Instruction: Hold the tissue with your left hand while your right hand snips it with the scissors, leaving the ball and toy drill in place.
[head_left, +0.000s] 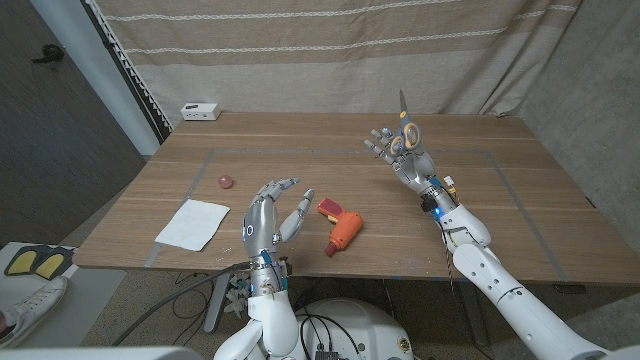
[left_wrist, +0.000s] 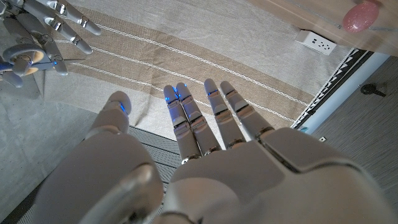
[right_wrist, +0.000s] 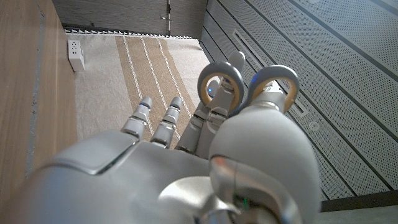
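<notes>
Holding scissors (head_left: 405, 128) up, right hand (head_left: 398, 150) above table (head_left: 500, 200).

From my station this reads as a lab test bay: a wooden counter (head_left: 400, 215) marked with tape lines, a striped cloth backdrop (head_left: 330, 50) hung behind, a white power strip (head_left: 200, 111) at its far edge, cables below.
</notes>
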